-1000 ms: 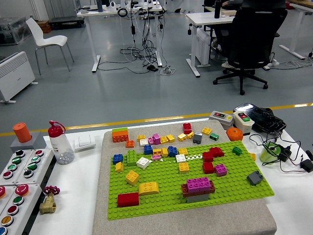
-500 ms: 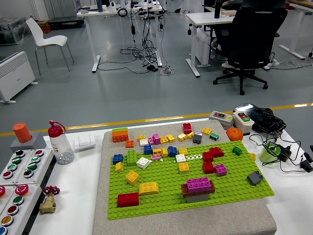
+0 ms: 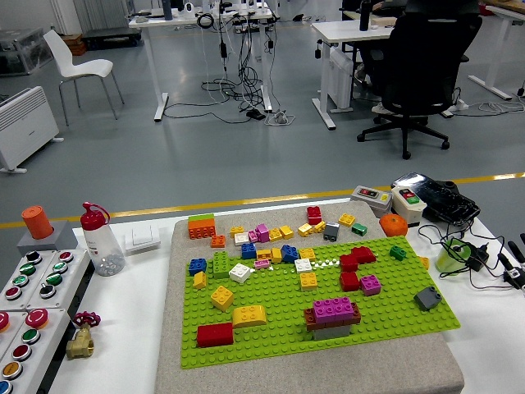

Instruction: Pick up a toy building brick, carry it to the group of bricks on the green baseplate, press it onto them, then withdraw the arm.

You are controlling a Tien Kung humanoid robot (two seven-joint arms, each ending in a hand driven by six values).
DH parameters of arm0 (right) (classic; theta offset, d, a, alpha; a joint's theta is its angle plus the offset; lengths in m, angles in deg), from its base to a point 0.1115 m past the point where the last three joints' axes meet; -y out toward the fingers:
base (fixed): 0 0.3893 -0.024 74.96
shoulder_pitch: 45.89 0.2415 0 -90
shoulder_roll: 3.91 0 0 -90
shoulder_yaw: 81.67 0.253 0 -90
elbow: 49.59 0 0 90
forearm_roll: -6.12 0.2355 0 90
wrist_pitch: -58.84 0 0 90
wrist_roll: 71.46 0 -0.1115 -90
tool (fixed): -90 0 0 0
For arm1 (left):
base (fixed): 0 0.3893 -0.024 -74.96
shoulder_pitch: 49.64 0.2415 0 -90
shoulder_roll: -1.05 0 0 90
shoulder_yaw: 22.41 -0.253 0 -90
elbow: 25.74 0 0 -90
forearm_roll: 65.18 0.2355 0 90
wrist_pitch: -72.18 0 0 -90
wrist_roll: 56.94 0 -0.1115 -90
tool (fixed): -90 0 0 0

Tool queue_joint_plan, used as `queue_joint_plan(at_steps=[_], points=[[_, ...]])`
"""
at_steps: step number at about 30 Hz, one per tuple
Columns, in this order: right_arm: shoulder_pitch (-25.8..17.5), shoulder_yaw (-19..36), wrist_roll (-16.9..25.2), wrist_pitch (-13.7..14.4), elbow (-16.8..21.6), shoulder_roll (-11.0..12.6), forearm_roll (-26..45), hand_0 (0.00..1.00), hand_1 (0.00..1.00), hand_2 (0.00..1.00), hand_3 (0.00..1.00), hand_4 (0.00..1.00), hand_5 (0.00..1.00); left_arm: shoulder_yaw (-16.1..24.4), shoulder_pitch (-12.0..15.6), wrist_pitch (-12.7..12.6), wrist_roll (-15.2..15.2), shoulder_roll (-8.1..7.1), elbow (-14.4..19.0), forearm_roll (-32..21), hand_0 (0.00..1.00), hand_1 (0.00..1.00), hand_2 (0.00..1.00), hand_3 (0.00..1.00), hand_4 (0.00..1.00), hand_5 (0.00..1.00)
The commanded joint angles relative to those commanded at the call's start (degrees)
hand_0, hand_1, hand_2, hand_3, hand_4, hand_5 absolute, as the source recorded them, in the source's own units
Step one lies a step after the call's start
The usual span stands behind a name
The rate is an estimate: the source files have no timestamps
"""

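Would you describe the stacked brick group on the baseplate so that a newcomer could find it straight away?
Start at the green baseplate on the grey mat. Near its front edge, right of centre, stands the stacked group: a magenta brick on a brown layer over grey. It is the only multi-layer stack there; the red brick and yellow brick to its left are single.

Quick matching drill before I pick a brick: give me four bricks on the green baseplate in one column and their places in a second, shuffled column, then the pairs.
Things:
1. magenta brick
2. big red brick
3. dark grey brick
4. blue brick

Places:
A. near left corner of the green baseplate
B. far left edge of the baseplate
C. on top of the small stack near the front
D. right edge of the baseplate

Pairs: 1-C, 2-A, 3-D, 4-B
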Motion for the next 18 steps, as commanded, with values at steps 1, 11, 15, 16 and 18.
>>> queue_joint_plan(at_steps=[1, 11, 15, 16, 18], points=[[0.04, -0.17, -0.01, 0.0, 0.01, 0.03, -0.02, 0.844, 0.8, 0.816, 0.731, 0.461, 0.584, -0.1, 0.02, 0.0, -0.08, 0.02, 0.0, -0.14, 0.717, 0.747, 0.817, 0.682, 0.446, 0.998], [0.08, -0.63, 0.07, -0.05, 0.17, -0.02, 0.18, 0.844, 0.799, 0.814, 0.73, 0.461, 0.584, -0.16, 0.06, 0.01, -0.71, 0.05, 0.0, -0.18, 0.715, 0.746, 0.815, 0.681, 0.442, 0.998], [0.19, -0.57, 0.15, -0.07, 0.29, 0.06, 0.32, 0.844, 0.799, 0.812, 0.729, 0.461, 0.585, 0.32, 0.0, -0.19, -1.34, 0.17, 0.0, -0.24, 0.714, 0.745, 0.806, 0.678, 0.44, 0.998], [0.22, -0.57, 0.16, -0.06, 0.29, 0.07, 0.34, 0.844, 0.799, 0.812, 0.729, 0.461, 0.585, 0.43, -0.04, -0.25, -1.48, 0.22, 0.0, -0.31, 0.714, 0.745, 0.806, 0.678, 0.44, 0.998], [0.26, -0.56, 0.17, -0.05, 0.29, 0.09, 0.35, 0.844, 0.799, 0.812, 0.728, 0.462, 0.586, 0.57, -0.1, -0.33, -1.59, 0.28, 0.0, -0.34, 0.712, 0.739, 0.803, 0.671, 0.437, 0.998]])
